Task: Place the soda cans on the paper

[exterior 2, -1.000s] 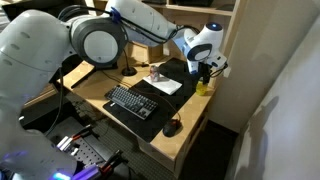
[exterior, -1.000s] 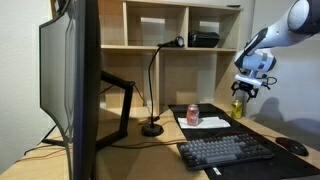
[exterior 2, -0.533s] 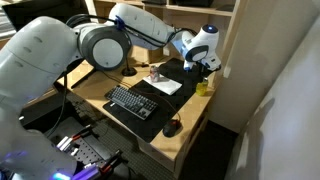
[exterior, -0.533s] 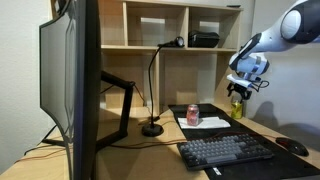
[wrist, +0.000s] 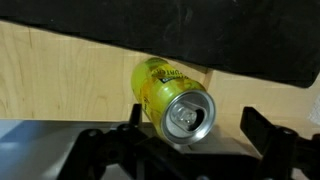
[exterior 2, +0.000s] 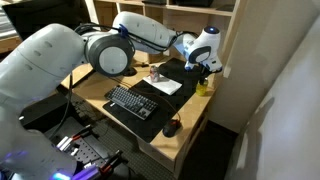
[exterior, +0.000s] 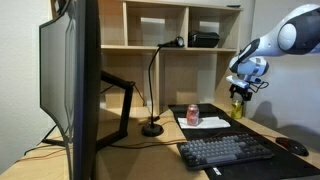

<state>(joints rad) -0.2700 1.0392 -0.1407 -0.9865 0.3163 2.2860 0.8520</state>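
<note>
Your tabletop (exterior: 140,155) carries the white paper (exterior: 210,122), with the pink-red soda can (exterior: 192,114) upright on it. Your gripper (exterior: 240,93) hangs just above the yellow-green soda can (exterior: 238,109), jaws spread fully wide and holding nothing. That can stands on bare tabletop just beside the black desk mat. In the wrist view, its silvery top shows between the fingers (wrist: 128,118).

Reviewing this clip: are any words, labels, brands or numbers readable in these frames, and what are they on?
No text can be read in any view.
Yellow can: faint print on its side in the wrist view, too blurred to read.
Pink can: too small to make out any label.
Keyboard: key legends too small to read.
</note>
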